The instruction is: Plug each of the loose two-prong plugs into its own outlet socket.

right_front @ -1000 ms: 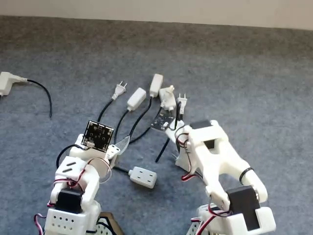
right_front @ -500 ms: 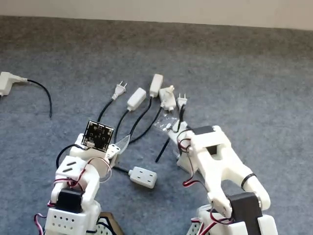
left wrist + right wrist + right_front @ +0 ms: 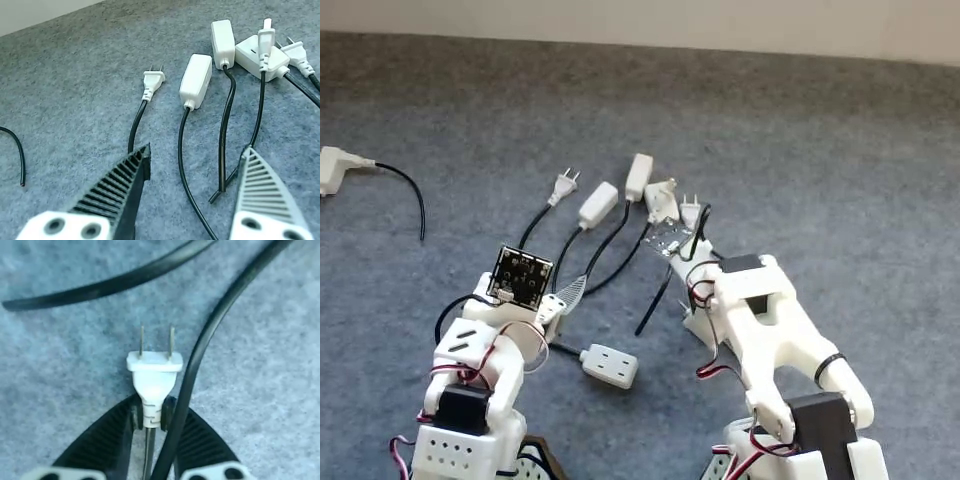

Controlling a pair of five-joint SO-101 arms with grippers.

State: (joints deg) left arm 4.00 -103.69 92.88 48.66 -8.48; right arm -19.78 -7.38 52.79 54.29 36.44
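White two-prong plug [image 3: 154, 374] is pinched at its neck between the dark fingers of the right gripper [image 3: 151, 412], prongs pointing away from the wrist, over the grey carpet [image 3: 60, 370]; a black cord [image 3: 200, 347] runs just beside it, touching one finger. In the high view this gripper sits at the cluster of white socket blocks. The left gripper [image 3: 196, 149] hangs over the cords with its fingers spread wide and nothing between them; ahead of it lie a loose plug [image 3: 152, 80], a socket block [image 3: 196, 80] just beside that, a second block [image 3: 223, 42], and a third block [image 3: 250, 52] with a plug on it. A multi-outlet socket [image 3: 610, 366] lies between the two arms; far left, well apart, lies another corded plug [image 3: 332, 168].
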